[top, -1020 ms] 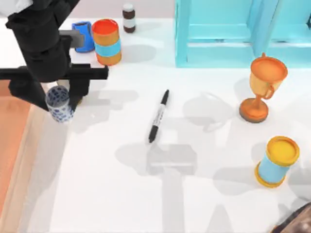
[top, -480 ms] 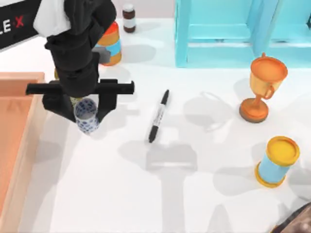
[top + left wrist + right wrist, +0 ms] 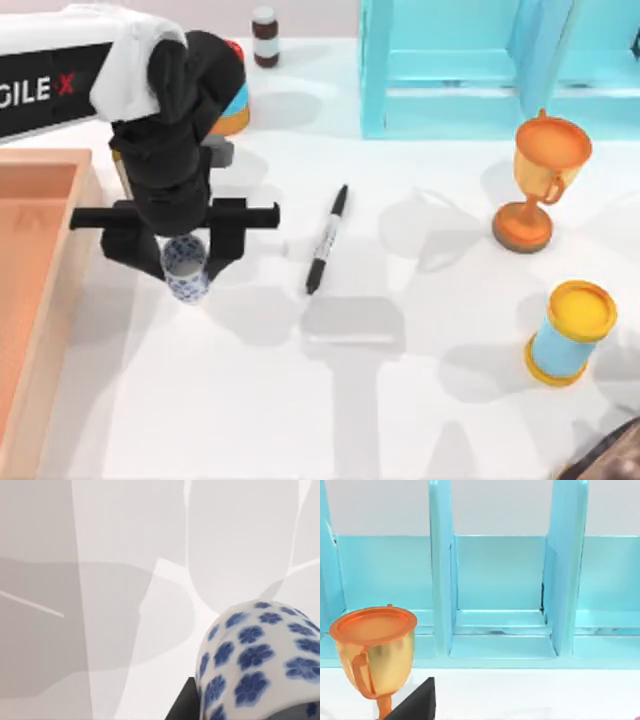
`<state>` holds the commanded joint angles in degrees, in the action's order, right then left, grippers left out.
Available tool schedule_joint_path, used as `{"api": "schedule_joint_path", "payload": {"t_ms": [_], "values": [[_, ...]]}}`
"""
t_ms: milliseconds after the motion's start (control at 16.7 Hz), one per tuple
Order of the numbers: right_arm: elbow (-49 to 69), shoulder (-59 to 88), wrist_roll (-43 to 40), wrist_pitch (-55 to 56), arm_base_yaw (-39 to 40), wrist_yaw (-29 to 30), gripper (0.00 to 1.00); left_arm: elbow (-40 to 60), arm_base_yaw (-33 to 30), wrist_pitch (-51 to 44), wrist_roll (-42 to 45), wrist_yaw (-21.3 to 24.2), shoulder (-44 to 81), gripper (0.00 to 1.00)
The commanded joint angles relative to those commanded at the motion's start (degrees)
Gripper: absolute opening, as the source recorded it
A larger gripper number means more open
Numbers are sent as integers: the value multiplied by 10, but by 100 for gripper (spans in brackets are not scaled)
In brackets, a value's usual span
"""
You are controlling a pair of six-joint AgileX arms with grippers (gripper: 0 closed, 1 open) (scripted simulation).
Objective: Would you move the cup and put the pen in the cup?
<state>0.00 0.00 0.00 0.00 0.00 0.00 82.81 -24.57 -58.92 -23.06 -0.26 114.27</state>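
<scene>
the left gripper (image 3: 186, 262), fingers closed on the cup (image 3: 186, 268), holds it upright over the table's left side beside the pen (image 3: 326, 240), seemingly so the pen can go in; the right arm sits parked bottom right.

Left arm hides most of an orange-and-blue can (image 3: 236, 100) at the surface's far left; cup (image 3: 186, 268) partly covered by the left gripper (image 3: 186, 262), and cut by the frame edge in the left wrist view; trophy (image 3: 374, 652) base cut off in the right wrist view; wooden tray (image 3: 35, 290) cut at left edge
</scene>
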Motion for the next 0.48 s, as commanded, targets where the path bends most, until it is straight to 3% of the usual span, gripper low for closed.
{"api": "schedule_joint_path", "payload": {"t_ms": [180, 480], "values": [[0, 0, 0, 0, 0, 0, 100, 0, 0, 0, 0, 0, 0, 0], [0, 0, 0, 0, 0, 0, 100, 0, 0, 0, 0, 0, 0, 38]]}}
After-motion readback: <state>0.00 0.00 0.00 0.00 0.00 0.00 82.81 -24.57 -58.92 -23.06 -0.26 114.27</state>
